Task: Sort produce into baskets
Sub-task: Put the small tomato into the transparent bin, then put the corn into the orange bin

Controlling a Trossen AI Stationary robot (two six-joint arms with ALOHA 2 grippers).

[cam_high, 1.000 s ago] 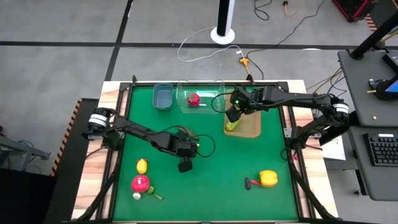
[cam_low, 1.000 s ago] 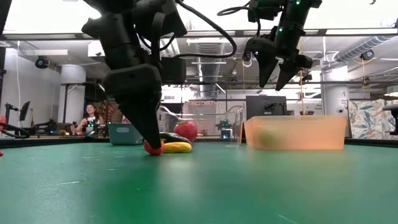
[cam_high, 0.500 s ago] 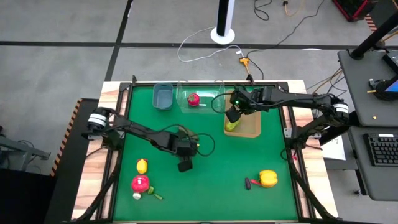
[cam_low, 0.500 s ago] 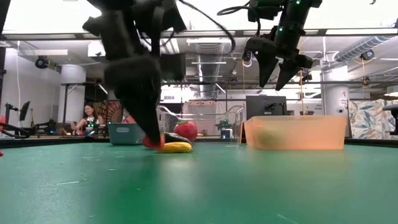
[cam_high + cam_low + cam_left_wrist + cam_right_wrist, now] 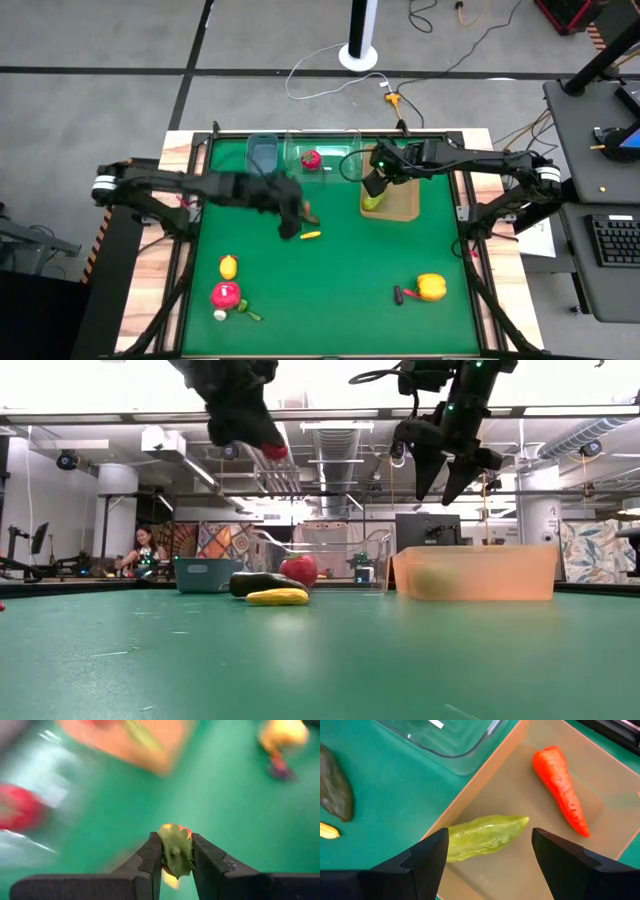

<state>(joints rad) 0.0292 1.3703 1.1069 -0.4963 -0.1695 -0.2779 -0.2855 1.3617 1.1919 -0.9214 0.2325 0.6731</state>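
Left gripper [image 5: 176, 857] is clamped on a small red piece with a green top [image 5: 175, 849], carried above the surface toward the clear tub [image 5: 322, 160] at 12 o'clock. Next move looks like lining up over a basket and letting go. Right gripper [image 5: 490, 852] hangs partly open and empty over the tan tray [image 5: 620, 795], above a pale green pod [image 5: 487, 836].

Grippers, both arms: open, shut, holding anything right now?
Left gripper: shut on a small red fruit with a green leafy cap, lifted off the table.
Right gripper: open, empty, above the flat tan tray.
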